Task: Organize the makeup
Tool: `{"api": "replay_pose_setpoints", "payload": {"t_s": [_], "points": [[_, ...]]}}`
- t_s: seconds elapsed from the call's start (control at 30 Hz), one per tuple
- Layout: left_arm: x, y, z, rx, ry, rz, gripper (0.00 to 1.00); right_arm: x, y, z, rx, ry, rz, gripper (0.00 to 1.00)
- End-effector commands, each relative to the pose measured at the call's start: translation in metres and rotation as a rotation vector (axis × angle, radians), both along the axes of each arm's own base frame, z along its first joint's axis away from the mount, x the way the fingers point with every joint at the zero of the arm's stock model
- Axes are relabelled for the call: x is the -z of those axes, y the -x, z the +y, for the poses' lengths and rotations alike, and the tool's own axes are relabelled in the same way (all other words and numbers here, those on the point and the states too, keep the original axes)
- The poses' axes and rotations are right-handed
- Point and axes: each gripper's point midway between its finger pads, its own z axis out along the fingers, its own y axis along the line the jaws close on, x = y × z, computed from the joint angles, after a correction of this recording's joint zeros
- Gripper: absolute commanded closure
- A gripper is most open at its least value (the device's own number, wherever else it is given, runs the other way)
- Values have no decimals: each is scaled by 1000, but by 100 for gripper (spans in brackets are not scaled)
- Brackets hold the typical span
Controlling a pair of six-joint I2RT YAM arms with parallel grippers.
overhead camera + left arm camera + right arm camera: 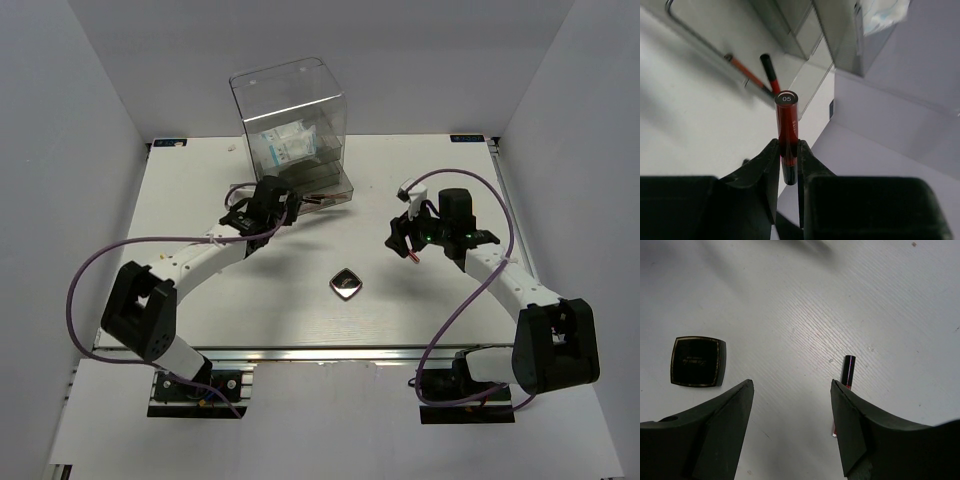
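**Left.** The left gripper (787,148) had its jaws pinched on a dark-red stick (787,117). The end marked "05" pointed back toward the wrist camera. The stick appeared to be held off the worktop (190,200), just in front of the clear acrylic drawer box (290,100). Past the held stick, the left wrist view showed a black-capped red stick (769,72) lying at the low front tray (330,188) of the box. A thinner orange line ran beside it; I could not tell whether it was a reflection or a further pencil. The blue-printed packets (290,147) sat inside the upper part of the box.

**Centre.** The dark rounded-square compact (347,284) lay flat on the open worktop, well apart from the box and from both grippers.

**Right.** The right gripper (792,390) had its jaws spread and empty, low over the worktop. A short black-capped stick (849,371) lay just beside the tip of one finger and was partly hidden by it, so it was not between the jaws. In that view the compact lay off to the other side.

**Judgement.**
- **Step in hand:** the left arm was probably delivering its stick to the front tray to join the one already there.
- **Next move, left arm:** carry the stick forward over the tray, bring it down roughly along the tray's length, then let go without knocking the stick already there.
- **Next move, right arm:** shift sideways until the loose stick lies between the jaws, then descend and close.
- **Left to do:** the compact remained unsorted.
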Motion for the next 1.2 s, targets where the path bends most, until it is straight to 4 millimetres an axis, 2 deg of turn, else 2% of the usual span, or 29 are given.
{"api": "replay_pose_setpoints", "payload": {"t_s": [0.0,0.07,0.13,0.17,0.27,0.4,0.43,0.5,0.53,0.67,0.83,0.9,0.93,0.97,1.0,1.03,1.07,1.13,1.17], "points": [[-31,-34,6,-61,79,-114,90,-2,0,2,-12,-17,-19,31],[-23,-47,10,-88,96,-102,89,-1,1,2,-13,-15,-17,31],[-25,-56,11,-97,107,-99,89,1,2,0,-5,-13,-17,31],[-19,-63,15,-110,104,-89,89,2,2,0,-5,-12,-16,30],[-13,-76,18,-123,126,-90,81,2,3,-2,-3,-13,-15,28],[-2,-84,19,-120,156,-69,60,3,3,-2,-2,-13,-15,26],[1,-83,18,-116,158,-61,51,2,3,-2,-1,-12,-18,26],[3,-84,17,-113,165,-57,43,3,2,-3,1,-9,-16,25],[5,-82,16,-106,171,-49,34,2,1,-3,2,-9,-20,25],[5,-80,15,-91,178,-48,26,2,-1,-3,4,-7,-19,23],[-24,-75,8,-24,192,-124,30,10,-10,-11,71,19,11,22],[-33,-66,6,27,167,-155,43,13,-16,-15,123,30,42,23],[-54,-61,6,54,174,-219,48,23,-18,-17,137,48,74,23],[-48,-51,5,91,158,-218,56,29,-18,-22,165,74,99,24],[-50,-45,6,129,111,-248,58,29,-23,-23,177,80,104,24],[-75,-35,9,154,109,-326,59,37,-24,-27,194,103,125,24],[-61,-22,9,210,55,-335,60,40,-25,-28,200,112,137,25],[-75,-8,11,266,6,-443,59,45,-29,-33,221,139,151,26],[-75,7,17,307,-71,-487,56,47,-31,-34,226,148,158,27]]}}
